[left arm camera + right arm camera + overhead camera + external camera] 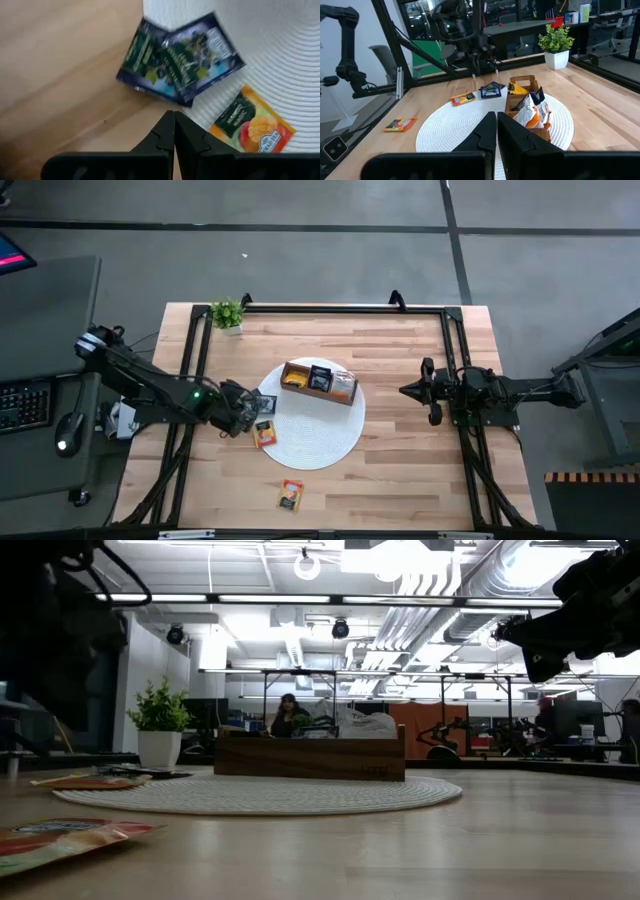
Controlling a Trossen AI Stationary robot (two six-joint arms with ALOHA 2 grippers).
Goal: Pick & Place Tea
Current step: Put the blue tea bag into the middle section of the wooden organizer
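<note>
left claw (174, 131) pinched closed, empty, just over dark sachets (180, 60) at mat (320, 435) edge; right claw (496, 131) closed too, parked desk-right

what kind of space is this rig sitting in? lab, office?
Looks like an open-plan robotics lab or workshop. The low view shows exposed ceiling ducts, and another robot arm on a bench behind the wooden table. A keyboard sits on a desk beside the rig.
</note>
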